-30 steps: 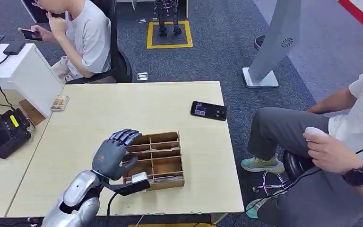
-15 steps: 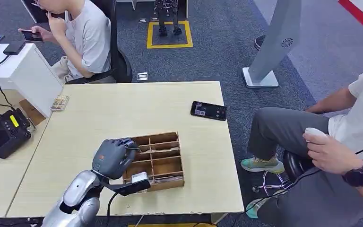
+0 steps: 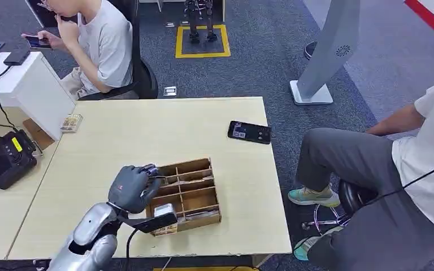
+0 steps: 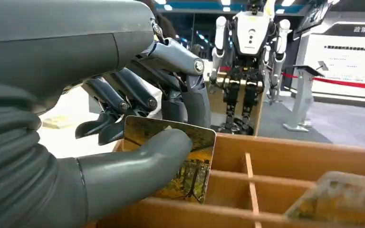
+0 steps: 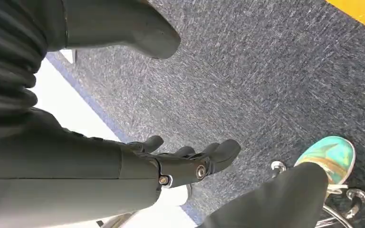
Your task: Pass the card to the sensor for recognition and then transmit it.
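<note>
Robot's left hand [image 4: 123, 142] pinches a picture card [image 4: 185, 159] between thumb and fingers at the wooden divider box's [image 3: 195, 195] far-left corner, card just gripped; presenting it to the sensor and handing over remain

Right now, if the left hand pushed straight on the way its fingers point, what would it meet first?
Probably the wooden organizer tray: the left hand, pinching a card, is at its far-left corner, fingers pointing across the compartments. Depth is unclear.
</note>
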